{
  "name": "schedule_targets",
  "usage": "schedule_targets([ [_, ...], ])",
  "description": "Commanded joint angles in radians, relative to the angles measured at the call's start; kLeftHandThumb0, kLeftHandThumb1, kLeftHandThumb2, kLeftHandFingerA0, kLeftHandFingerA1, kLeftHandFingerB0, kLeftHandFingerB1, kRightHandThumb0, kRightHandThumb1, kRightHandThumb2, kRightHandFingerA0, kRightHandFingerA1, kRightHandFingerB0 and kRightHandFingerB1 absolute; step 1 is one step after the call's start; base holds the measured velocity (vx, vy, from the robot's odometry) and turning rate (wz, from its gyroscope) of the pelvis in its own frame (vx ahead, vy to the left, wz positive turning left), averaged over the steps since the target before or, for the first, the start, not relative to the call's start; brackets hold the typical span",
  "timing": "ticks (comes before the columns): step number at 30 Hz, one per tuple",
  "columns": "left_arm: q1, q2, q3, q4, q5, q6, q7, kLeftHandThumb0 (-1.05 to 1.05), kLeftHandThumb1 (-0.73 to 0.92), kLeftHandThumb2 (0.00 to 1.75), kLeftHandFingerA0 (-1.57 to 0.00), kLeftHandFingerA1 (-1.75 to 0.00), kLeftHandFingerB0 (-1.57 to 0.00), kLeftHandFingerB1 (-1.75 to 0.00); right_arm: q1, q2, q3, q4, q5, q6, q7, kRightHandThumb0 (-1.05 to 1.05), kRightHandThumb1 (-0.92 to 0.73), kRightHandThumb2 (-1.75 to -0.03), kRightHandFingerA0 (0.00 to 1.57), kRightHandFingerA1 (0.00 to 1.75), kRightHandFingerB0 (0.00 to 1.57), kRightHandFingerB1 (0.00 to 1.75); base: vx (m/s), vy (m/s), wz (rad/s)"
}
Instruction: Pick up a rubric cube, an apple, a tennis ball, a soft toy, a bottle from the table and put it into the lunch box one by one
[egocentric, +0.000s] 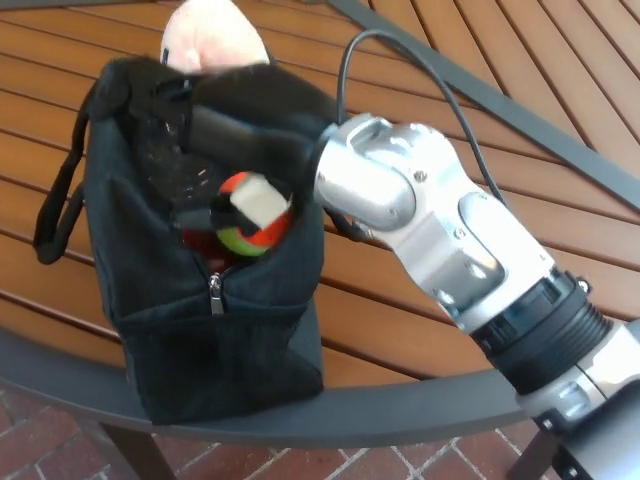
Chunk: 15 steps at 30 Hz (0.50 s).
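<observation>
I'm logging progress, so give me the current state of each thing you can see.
Lunch box: upright on the table edge, unzipped.
Tennis ball: inside the lunch box, partly covered.
Soft toy: behind the lunch box's far rim.
Right hand: reaching into the lunch box; grip unclear.

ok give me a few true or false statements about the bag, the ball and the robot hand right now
1. The right hand reaches into the open top of the black lunch box. True.
2. The tennis ball lies on the table beside the bag. False: it sits inside the lunch box, partly behind a finger.
3. The soft toy shows pink at the far edge of the lunch box. True.
4. The lunch box stands on a white plastic table. False: the table is brown wooden slats with a dark metal frame.
5. The side zip is fully open. False: the zip pull sits partway down.
</observation>
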Motion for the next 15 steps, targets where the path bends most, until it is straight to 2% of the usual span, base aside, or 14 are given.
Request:
schedule_targets([
  [1, 0.005, 0.001, 0.006, 0.005, -0.001, -0.026, -0.006, 0.08, 0.54, 1.01, -1.02, -1.16, -0.93, -0.96, 0.012, -0.025, 0.028, -0.028, 0.013, -0.097, -0.028, -0.48, -0.65, -0.62, 0.64, 1.03, 0.78, 0.90, 0.00, 0.000, 0.00],
  [2, 0.006, 0.002, 0.005, 0.010, 0.001, -0.041, -0.006, 0.07, 0.54, 1.03, -1.04, -1.18, -0.95, -0.99, 0.004, -0.027, 0.028, -0.035, 0.016, -0.109, -0.031, -0.50, -0.47, -0.96, 0.72, 1.02, 0.77, 0.93, 0.00, 0.000, 0.00],
  [3, 0.006, 0.002, 0.005, 0.012, 0.002, -0.048, -0.007, 0.07, 0.54, 1.03, -1.04, -1.18, -0.95, -0.99, 0.000, -0.028, 0.028, -0.038, 0.018, -0.114, -0.034, -0.50, -0.47, -0.96, 0.72, 1.02, 0.77, 0.93, 0.00, 0.000, 0.00],
  [4, 0.006, 0.000, 0.006, 0.011, -0.002, -0.043, -0.011, 0.06, 0.54, 1.04, -1.03, -1.20, -0.94, -1.00, -0.006, -0.028, 0.024, -0.051, 0.026, -0.102, -0.017, -0.46, -0.61, -0.63, 0.67, 1.27, 0.77, 0.94, 0.00, 0.000, 0.00],
  [7, 0.003, -0.002, 0.017, 0.027, -0.017, -0.050, -0.025, 0.08, 0.53, 1.04, -1.06, -1.20, -0.95, -1.00, -0.027, -0.025, 0.007, -0.094, 0.056, -0.079, 0.023, -0.45, -0.60, -0.63, 0.69, 1.24, 0.77, 0.91, 0.00, 0.000, 0.00],
  [8, 0.003, 0.003, 0.015, 0.032, -0.009, -0.052, -0.021, 0.07, 0.52, 1.07, -1.05, -1.20, -0.96, -1.00, -0.035, -0.024, -0.001, -0.108, 0.068, -0.072, 0.034, -0.47, -0.61, -0.64, 0.63, 1.26, 0.73, 0.94, 0.00, 0.000, 0.00],
  [10, 0.002, 0.013, 0.008, 0.039, 0.010, -0.055, -0.012, 0.09, 0.49, 1.11, -1.04, -1.18, -0.97, -0.99, -0.052, -0.017, -0.020, -0.133, 0.092, -0.057, 0.048, -0.44, -0.60, -0.68, 0.61, 1.32, 0.71, 0.97, 0.00, 0.000, 0.00],
  [13, 0.003, 0.020, 0.004, 0.052, 0.016, -0.050, -0.009, 0.08, 0.51, 1.08, -1.05, -1.17, -0.97, -0.99, -0.080, 0.012, -0.050, -0.170, 0.128, -0.016, 0.065, -0.44, -0.59, -0.67, 0.62, 1.30, 0.70, 0.97, 0.00, 0.000, 0.00],
  [14, 0.000, 0.025, -0.001, 0.057, 0.023, -0.046, -0.006, 0.07, 0.50, 1.07, -1.03, -1.16, -0.95, -0.97, -0.096, 0.021, -0.059, -0.180, 0.140, 0.001, 0.076, -0.46, -0.62, -0.63, 0.61, 1.15, 0.69, 0.93, 0.00, 0.000, 0.00],
  [15, -0.002, 0.028, -0.004, 0.060, 0.029, -0.043, -0.003, 0.07, 0.50, 1.07, -1.03, -1.16, -0.95, -0.97, -0.106, 0.026, -0.064, -0.186, 0.147, 0.012, 0.083, -0.46, -0.62, -0.63, 0.61, 1.15, 0.69, 0.93, 0.00, 0.000, 0.00],
])
